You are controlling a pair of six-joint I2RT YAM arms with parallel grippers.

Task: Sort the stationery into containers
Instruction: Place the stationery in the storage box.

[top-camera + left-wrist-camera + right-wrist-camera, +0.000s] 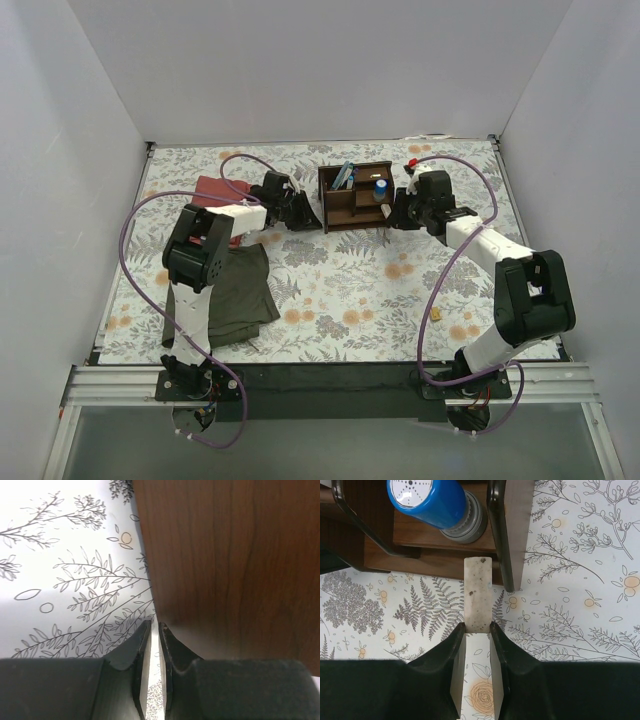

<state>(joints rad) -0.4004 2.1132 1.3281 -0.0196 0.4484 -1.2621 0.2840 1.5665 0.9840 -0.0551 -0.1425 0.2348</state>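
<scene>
- Organiser (pixel 353 196) from the top cam: dark brown wood with open compartments, sat near the far edge of the floral table (pixel 340 290). A bunch of pens (pixel 344 177) leaned in its back-left slot, and the blue-capped cylinder (pixel 381 187) stood in a slot on the right. The left gripper (pixel 306 214) was right up against its left wall and the right gripper (pixel 392 214) was at its right front corner. A red cloth (pixel 212 188) and an olive cloth (pixel 235 290) lay off to the left, well apart from it.
- Left wrist cam: the left gripper (pixel 155 626) was pinched down to a thin slit with nothing in it. Its tips were just beside the organiser's smooth wood-grain wall (pixel 225 570), which filled the right half of the view.
- Right wrist cam: the right gripper (pixel 477 626) was clamped on one end of the eraser block (pixel 478 592), a speckled beige rectangular bar. The bar stuck straight out from the tips, and its far end reached the organiser's front ledge (pixel 430 562). I couldn't tell if it was actually touching. Just past that, the round, glossy blue-capped cylinder (pixel 427 500) stood upright in its compartment.
</scene>
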